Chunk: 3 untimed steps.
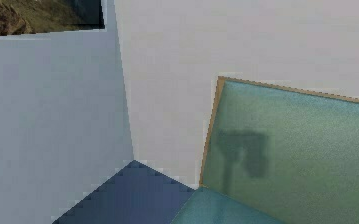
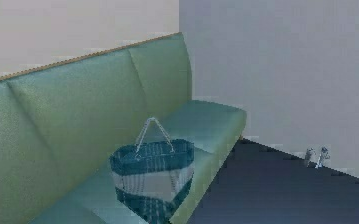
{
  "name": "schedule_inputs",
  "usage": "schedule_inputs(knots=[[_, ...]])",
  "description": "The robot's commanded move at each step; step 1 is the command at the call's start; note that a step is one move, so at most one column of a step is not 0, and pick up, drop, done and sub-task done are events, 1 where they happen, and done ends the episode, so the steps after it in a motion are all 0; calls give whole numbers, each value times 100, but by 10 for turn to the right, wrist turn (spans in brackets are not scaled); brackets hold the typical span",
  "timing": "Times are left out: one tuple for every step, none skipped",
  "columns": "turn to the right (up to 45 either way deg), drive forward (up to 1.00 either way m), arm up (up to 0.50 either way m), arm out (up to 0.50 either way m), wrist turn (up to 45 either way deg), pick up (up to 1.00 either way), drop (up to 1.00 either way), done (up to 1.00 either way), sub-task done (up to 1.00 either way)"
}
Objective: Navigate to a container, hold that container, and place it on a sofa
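Green sofa bears upright basket, handles up.

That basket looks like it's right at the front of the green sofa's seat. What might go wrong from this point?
The basket seems to sit near the front edge of the sofa seat, so a nudge might tip it onto the dark floor. In the forward view, the sofa's end and the wall corner look close, so driving straight on could bump them.
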Motion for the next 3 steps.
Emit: schedule_inputs(knots=[[0,0,0,0,0,100,0,0,0],[0,0,10,0,0,0,0,0,0],[0,0,50,0,0,0,0,0,0]])
